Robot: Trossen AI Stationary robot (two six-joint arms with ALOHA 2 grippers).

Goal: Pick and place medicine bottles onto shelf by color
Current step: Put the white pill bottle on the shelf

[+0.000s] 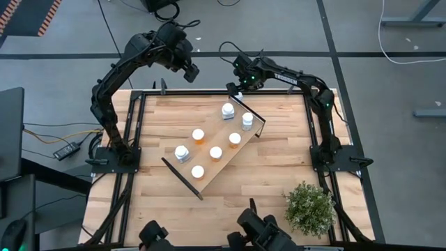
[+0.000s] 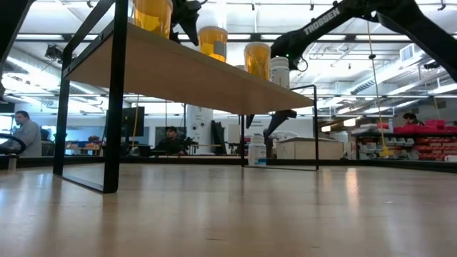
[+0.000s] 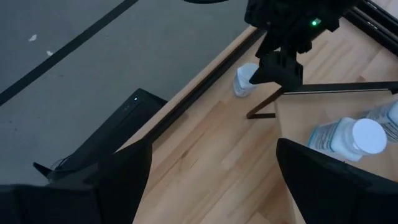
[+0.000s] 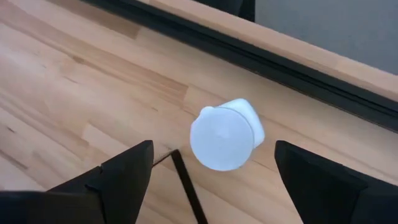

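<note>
White-capped, the last loose bottle (image 1: 237, 95) stands upright on the tabletop at its far edge, just off the shelf's (image 1: 209, 178) far end, under the right hand (image 1: 237, 86); the left hand (image 1: 191, 72) waits farther off, open.

Low view: bottle (image 2: 257, 150) probably below that hand.

Right wrist view: bottle (image 4: 224, 135) lies between wide-spread fingers (image 4: 118, 171), ungripped.

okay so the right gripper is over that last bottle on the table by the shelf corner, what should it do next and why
Probably lower straight down. The right gripper is open above the white-capped bottle, which stands on the table beside the shelf and roughly centred between the fingers, so descending should bracket it for closing.
</note>
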